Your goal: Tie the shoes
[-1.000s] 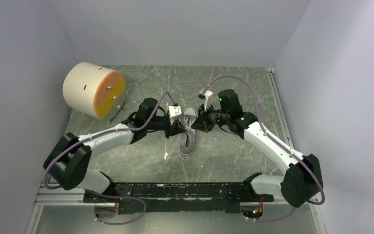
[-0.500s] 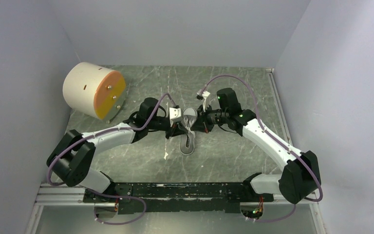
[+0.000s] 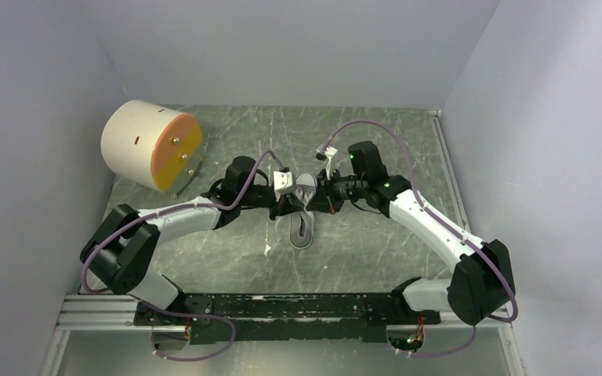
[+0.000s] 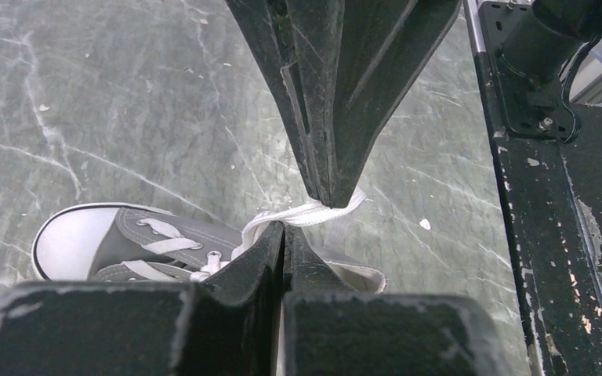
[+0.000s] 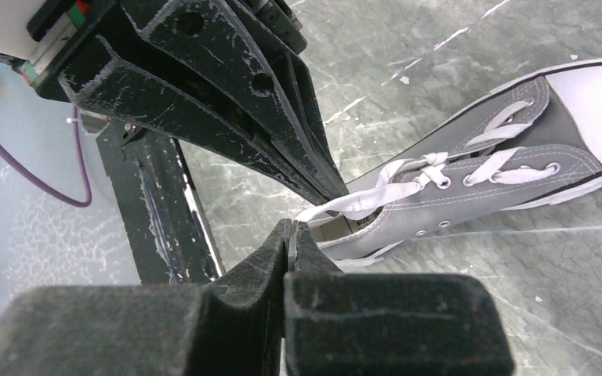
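Left gripper (image 4: 284, 229), right gripper (image 5: 290, 229) tip to tip, each clamped on lace (image 4: 317, 211), seen from wrists and above; sneaker (image 5: 478, 188) below.

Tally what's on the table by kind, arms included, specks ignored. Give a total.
Grey canvas sneaker with white toe cap: 1
Cream cylinder with an orange end face: 1
White-and-black robot arms: 2
Total: 4

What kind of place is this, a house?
Probably a robot test booth, not a house: plain walls box in a marbled table, and two robot arms bolted to a rail meet over one sneaker.
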`<state>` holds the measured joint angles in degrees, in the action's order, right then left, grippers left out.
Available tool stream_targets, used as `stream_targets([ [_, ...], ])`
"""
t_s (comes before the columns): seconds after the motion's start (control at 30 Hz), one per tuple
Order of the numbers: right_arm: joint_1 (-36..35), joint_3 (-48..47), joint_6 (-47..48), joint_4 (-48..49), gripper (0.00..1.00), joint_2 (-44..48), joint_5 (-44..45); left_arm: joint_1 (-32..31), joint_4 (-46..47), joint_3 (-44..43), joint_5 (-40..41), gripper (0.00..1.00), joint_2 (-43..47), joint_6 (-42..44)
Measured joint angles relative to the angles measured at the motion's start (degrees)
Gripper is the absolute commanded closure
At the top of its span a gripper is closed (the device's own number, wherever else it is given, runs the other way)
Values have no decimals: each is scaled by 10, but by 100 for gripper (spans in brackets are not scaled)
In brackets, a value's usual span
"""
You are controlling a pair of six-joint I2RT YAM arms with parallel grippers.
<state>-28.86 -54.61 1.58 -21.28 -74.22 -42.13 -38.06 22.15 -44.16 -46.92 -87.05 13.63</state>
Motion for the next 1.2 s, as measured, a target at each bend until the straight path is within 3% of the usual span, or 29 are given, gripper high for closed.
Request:
stream_targets([
  [0.2,1,0,-3,-4,100,-1,53,0,3,3,9,95,-1,8],
  [1.2,2,-56,17,-70,100,-72,51,0,28,7,19,94,8,10],
])
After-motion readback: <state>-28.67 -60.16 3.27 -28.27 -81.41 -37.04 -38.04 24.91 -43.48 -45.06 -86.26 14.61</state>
